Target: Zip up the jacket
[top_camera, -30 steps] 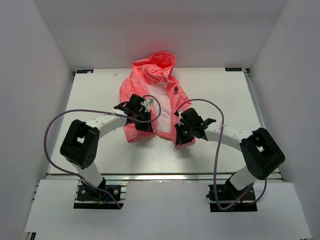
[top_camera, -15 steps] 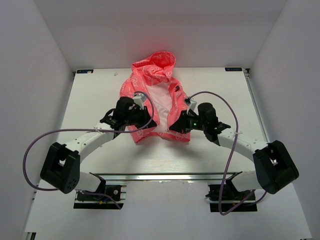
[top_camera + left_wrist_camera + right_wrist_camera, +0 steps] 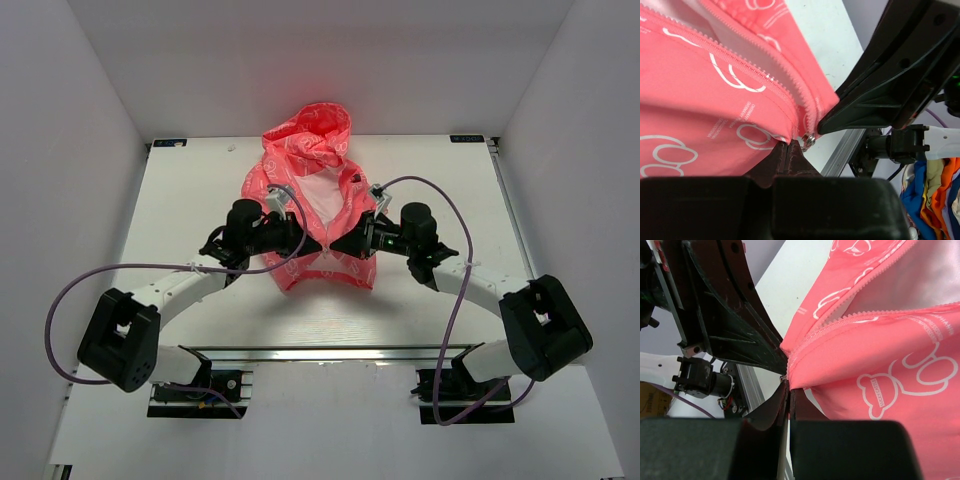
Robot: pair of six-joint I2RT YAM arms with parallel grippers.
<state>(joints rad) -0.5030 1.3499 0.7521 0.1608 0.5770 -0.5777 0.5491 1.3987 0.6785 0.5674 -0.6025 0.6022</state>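
Observation:
The coral-pink jacket (image 3: 310, 190) with white print lies at the table's middle, hood to the back, its front part open over white lining. My left gripper (image 3: 296, 238) is shut on the bottom hem of the jacket's left front (image 3: 715, 125). My right gripper (image 3: 340, 243) is shut on the bottom hem of the right front (image 3: 880, 365). Both hems are lifted and drawn together at the centre, the gripper tips almost touching. The silver zipper slider (image 3: 809, 140) hangs at the bottom of the zipper teeth, right beside my left fingertips (image 3: 790, 152).
The white table (image 3: 180, 200) extends to either side of the jacket. Purple cables (image 3: 440, 215) loop above both arms. Grey walls enclose the table on three sides. An aluminium rail (image 3: 320, 352) runs along the near edge.
Both grippers have swung inward from the jacket's lower corners, pulling the two front hems together at the centre. The open gap of white lining has narrowed.

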